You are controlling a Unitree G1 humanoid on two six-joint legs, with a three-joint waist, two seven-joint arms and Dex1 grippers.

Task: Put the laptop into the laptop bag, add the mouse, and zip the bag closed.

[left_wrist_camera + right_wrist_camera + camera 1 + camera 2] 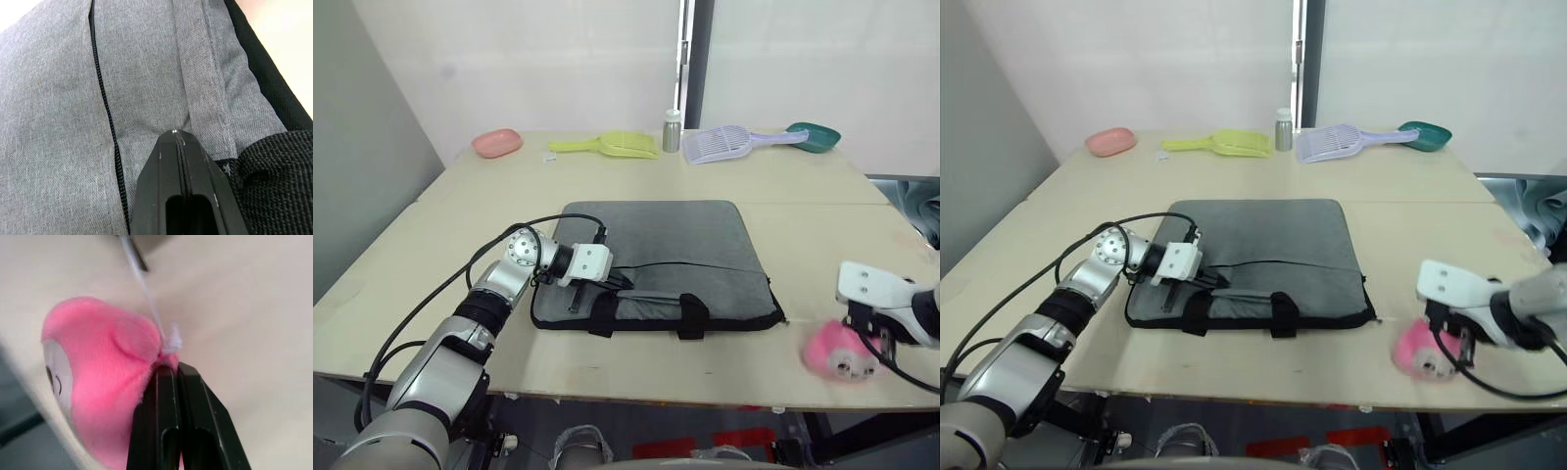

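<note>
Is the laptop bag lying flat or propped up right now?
Flat. The laptop bag lies spread on the table, handles at its near edge. The left gripper, fingers together, presses on its fabric.

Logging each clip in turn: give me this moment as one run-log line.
laptop bag flat on table | left gripper fingers shut, on bag near handles | right gripper shut on pink plush toy at table's front edge
</note>
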